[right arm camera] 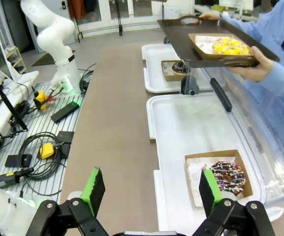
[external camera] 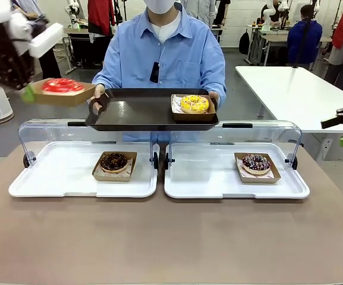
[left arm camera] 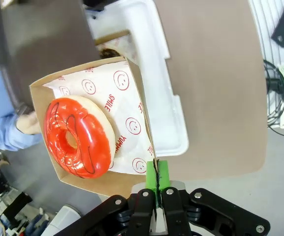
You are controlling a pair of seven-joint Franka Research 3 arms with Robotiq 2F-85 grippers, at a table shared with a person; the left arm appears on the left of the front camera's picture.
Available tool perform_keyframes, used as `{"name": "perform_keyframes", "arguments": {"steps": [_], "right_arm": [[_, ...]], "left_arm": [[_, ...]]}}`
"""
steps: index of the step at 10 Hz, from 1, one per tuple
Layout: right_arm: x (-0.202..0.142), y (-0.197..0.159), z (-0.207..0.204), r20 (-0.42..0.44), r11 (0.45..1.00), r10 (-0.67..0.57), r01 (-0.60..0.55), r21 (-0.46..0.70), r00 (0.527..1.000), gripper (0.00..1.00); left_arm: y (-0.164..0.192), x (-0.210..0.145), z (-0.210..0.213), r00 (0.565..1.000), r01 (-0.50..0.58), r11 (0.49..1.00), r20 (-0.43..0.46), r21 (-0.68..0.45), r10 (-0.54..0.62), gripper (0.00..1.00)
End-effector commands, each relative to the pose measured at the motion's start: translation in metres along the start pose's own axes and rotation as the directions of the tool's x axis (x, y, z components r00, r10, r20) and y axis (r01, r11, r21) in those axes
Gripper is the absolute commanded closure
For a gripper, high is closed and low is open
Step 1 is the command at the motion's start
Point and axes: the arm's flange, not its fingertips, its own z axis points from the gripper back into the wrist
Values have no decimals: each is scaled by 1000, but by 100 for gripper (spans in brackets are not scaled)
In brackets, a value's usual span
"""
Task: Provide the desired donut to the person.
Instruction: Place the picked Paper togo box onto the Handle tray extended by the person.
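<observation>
While left fingers (left arm camera: 156,189) clamp red donut's box (left arm camera: 132,73) | right fingers (right arm camera: 151,189) apart | person's tray (external camera: 135,116): yellow donut (external camera: 194,103)

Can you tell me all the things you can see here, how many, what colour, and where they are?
Red donut: one, in a brown carton held up at the left.
Yellow donut: one, in a carton on the dark tray.
Chocolate donut: one, in a carton in the left white case.
Sprinkled donut: one, dark, in a carton in the right white case.
Table: one, brown.
Person: one, blue shirt, holding the dark tray.
Left tool: black, green pads, shut on the red donut's carton edge.
Right tool: open, at the right.
</observation>
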Motion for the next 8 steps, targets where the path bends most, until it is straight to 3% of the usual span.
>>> {"name": "perform_keyframes", "arguments": {"steps": [1,5,8], "right_arm": [[0,0,-1,1,1000,-5,5,-1,1000,0],[0,0,-1,1,1000,-5,5,-1,1000,0],[0,0,-1,1,1000,-5,5,-1,1000,0]], "left_arm": [[38,18,15,999,-35,998,5,47,35,99],[102,66,-25,998,-68,997,6,21,68,99],[124,99,-71,998,-53,998,22,-30,54,99]]}}
